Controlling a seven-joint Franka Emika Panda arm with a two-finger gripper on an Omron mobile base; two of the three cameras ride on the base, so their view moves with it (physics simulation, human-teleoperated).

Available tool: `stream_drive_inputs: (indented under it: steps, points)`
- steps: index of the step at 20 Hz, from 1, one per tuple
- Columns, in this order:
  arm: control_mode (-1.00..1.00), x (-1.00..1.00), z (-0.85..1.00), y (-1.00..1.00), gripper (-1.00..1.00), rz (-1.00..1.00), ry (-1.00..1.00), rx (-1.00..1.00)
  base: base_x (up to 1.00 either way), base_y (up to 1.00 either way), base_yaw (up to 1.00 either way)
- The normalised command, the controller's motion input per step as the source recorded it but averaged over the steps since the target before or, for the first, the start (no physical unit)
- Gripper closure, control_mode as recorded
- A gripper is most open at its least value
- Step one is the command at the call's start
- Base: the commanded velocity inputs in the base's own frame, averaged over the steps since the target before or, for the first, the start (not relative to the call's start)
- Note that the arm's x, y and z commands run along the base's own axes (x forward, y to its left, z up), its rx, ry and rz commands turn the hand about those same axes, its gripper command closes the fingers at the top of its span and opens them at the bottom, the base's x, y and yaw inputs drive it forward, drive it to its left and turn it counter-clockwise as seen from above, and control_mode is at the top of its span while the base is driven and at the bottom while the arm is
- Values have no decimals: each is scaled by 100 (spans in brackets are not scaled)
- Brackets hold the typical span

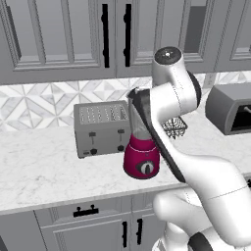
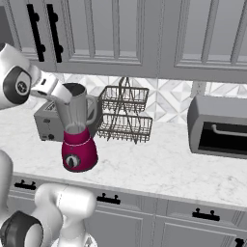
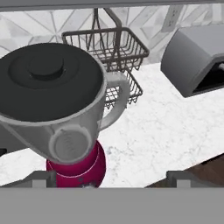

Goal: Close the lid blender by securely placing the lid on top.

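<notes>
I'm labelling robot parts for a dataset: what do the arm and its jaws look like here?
The arm is glossy white with rounded, bulbous links, dark grey joint bands and a round dark end cap on top. A black strip runs along one link. The gripper shows two small grey blocky tips. No cables or markings visible.

Glossy magenta plastic forms the blender base, its jar clear and greyish under a matt black lid; the countertop looks like polished white marble.
</notes>
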Motion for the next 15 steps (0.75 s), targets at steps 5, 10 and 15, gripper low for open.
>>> stream_drive_inputs:
  steps: [5,10,15]
  points:
    - [-100,-46,0,-34,-100,0,-8,1,0,0,0]
    - [-100,-12,0,-41,-100,1,-7,16,0,0,0]
    - [-100,-9,0,-41,-100,1,-6,18,0,0,0]
